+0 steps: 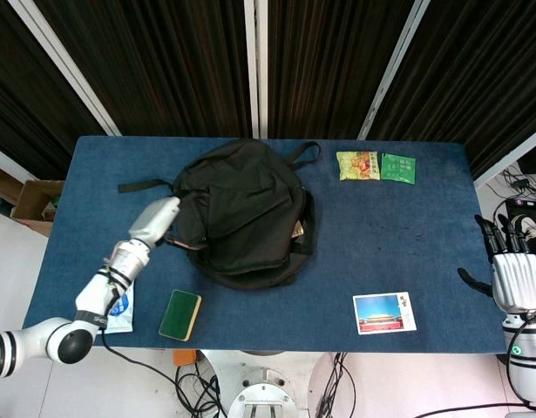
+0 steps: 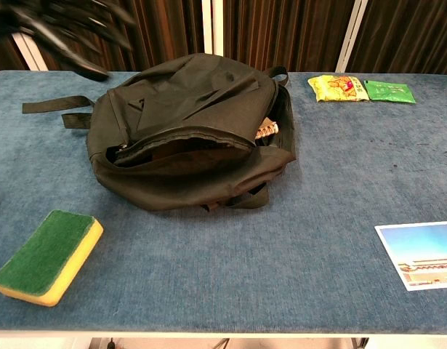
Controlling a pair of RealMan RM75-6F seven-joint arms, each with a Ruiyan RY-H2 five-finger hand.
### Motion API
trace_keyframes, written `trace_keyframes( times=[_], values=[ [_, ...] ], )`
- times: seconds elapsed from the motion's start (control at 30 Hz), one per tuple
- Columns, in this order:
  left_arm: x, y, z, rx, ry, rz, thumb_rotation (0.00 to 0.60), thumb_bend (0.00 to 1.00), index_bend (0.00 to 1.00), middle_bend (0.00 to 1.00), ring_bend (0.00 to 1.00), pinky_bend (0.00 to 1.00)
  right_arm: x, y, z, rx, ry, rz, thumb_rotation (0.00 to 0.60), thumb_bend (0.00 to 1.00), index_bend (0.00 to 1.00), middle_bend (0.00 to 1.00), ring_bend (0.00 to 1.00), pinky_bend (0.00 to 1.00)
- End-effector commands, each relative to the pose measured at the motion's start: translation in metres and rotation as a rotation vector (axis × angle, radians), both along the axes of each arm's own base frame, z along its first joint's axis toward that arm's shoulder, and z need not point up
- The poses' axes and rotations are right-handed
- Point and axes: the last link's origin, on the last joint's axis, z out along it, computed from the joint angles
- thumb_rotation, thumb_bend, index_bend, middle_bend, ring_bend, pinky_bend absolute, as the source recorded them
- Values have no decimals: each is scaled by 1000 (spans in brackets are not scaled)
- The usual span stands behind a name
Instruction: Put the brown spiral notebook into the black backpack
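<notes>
The black backpack [image 1: 237, 213] [image 2: 187, 123] lies in the middle of the blue table with its flap down over the opening. Only a corner of the brown spiral notebook [image 2: 265, 131] [image 1: 297, 230] shows at the bag's right side; the rest is inside. My left hand [image 1: 156, 219] hovers by the bag's left edge, holding nothing. In the chest view this left hand [image 2: 63, 29] is a raised blur at the top left, fingers apart. Beyond the table's right edge, my right hand [image 1: 510, 272] is empty with spread fingers.
A green and yellow sponge [image 1: 179, 314] [image 2: 46, 256] lies at the front left, beside a wipes packet [image 1: 121, 306]. A postcard [image 1: 384, 313] [image 2: 419, 254] sits front right. A yellow snack packet [image 1: 360, 165] [image 2: 338, 87] and a green one [image 1: 398, 167] [image 2: 389, 91] lie at the back right.
</notes>
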Motion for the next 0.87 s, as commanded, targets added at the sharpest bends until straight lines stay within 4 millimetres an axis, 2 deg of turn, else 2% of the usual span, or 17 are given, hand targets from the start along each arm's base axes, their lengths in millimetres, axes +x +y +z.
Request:
trace_keyframes(
  times=[0.03,0.13,0.3,0.43,0.6,0.77,0.87],
  values=[
    [-62,-4,40,208,194,91,600,0,251,298,164,196,-7,5,2,49,20,-26,600,0,102,208,50,257],
    [-99,-12,57,325,329,133,600,0,265,299,164,190,-10,11,6,74,21,-34,600,17,102,205,50,238],
    [-148,-38,80,473,511,162,600,0,280,293,164,181,-8,18,15,90,-55,-13,600,282,102,194,50,198],
    [-177,-72,88,520,605,167,600,0,283,291,164,177,-6,23,25,95,-100,8,600,303,102,190,50,197],
    [-191,-113,84,484,623,165,600,1,283,290,164,169,-6,35,28,109,-96,-1,600,314,102,189,50,171],
    [-187,-147,74,413,588,126,600,2,283,287,164,163,-8,48,25,132,-91,-16,600,321,103,186,50,149],
    [-183,-158,68,420,568,114,600,2,283,286,164,163,-7,51,20,158,-102,-16,600,322,103,186,50,147]
  ],
)
